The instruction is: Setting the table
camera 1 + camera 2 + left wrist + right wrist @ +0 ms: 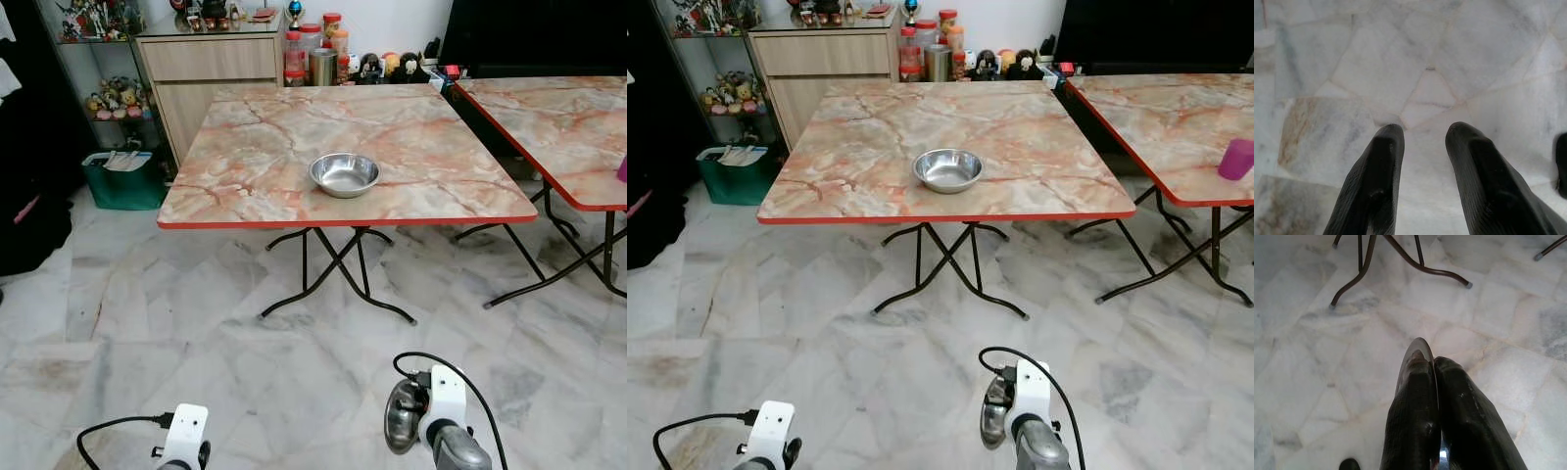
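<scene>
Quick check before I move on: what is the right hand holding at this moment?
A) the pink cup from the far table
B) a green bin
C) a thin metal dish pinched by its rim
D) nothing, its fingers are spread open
C: the right hand has its fingers closed on the rim of a metal dish, hanging low over the floor, while a steel bowl already sits on the table.

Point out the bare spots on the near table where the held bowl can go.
The near table carries one steel bowl near its front edge. Free: the whole far half, and the patches left and right of that bowl. The right pincer grips a second steel bowl. The cabinet behind is cluttered.
</scene>
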### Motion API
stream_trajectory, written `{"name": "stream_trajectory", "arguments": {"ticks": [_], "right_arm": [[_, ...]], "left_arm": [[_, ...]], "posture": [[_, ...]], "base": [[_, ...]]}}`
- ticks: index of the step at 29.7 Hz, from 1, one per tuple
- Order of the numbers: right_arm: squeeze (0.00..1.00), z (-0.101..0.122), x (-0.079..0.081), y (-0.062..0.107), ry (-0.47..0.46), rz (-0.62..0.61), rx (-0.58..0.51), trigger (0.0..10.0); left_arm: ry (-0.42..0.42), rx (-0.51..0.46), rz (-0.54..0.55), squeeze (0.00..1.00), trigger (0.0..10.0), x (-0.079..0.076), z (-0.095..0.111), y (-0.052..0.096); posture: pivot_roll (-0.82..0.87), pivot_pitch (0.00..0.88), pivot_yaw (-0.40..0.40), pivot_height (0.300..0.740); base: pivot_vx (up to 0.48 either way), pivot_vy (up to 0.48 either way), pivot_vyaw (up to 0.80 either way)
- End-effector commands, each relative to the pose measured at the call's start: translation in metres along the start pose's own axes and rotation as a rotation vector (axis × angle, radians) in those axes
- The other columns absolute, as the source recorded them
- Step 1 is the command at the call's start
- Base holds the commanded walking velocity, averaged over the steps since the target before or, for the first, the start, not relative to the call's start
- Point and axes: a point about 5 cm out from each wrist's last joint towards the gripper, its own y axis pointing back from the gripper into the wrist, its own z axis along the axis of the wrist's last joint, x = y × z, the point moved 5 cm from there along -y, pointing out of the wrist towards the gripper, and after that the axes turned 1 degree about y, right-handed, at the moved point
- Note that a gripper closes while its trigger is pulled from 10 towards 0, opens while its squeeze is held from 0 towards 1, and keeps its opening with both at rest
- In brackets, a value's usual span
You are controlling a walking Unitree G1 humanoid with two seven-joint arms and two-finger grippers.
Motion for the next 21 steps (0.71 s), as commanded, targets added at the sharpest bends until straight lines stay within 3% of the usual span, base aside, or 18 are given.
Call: {"name": "stream_trajectory", "arguments": {"ticks": [1,3,10,12,15,21], "right_arm": [[0.0,0.001,-0.001,0.0,-0.008,-0.008,-0.005,10.0],[0.0,-0.004,-0.004,0.001,-0.052,-0.029,0.007,10.0],[0.0,-0.015,-0.009,0.005,-0.028,-0.05,0.04,10.0],[0.0,-0.017,-0.013,0.006,-0.035,-0.074,0.043,10.0],[0.0,-0.019,-0.012,0.006,-0.036,-0.066,0.05,10.0],[0.0,-0.023,-0.008,0.006,-0.052,-0.046,0.064,10.0]], "left_arm": [[-0.012,0.017,0.004,0.0,10.0,0.001,-0.004,0.001],[-0.012,0.016,0.002,0.0,10.0,0.001,-0.003,0.0],[-0.011,0.015,-0.002,0.0,10.0,0.0,-0.003,0.0],[-0.013,0.015,-0.003,0.0,10.0,0.0,-0.002,0.0],[-0.014,0.015,-0.003,0.0,10.0,0.0,-0.002,0.0],[-0.029,0.02,-0.004,0.0,10.0,0.001,-0.003,0.0]], "posture": [[-0.02,0.0,0.023,0.736],[-0.02,0.0,0.024,0.736],[-0.02,0.0,0.025,0.736],[-0.02,0.0,0.03,0.736],[-0.02,0.0,0.03,0.736],[-0.02,0.0,0.036,0.736]], "base": [[0.27,0.0,0.59],[0.272,0.0,0.0],[0.292,0.0,0.0],[0.296,0.0,0.8],[0.301,0.0,0.8],[0.333,0.0,0.0]]}}
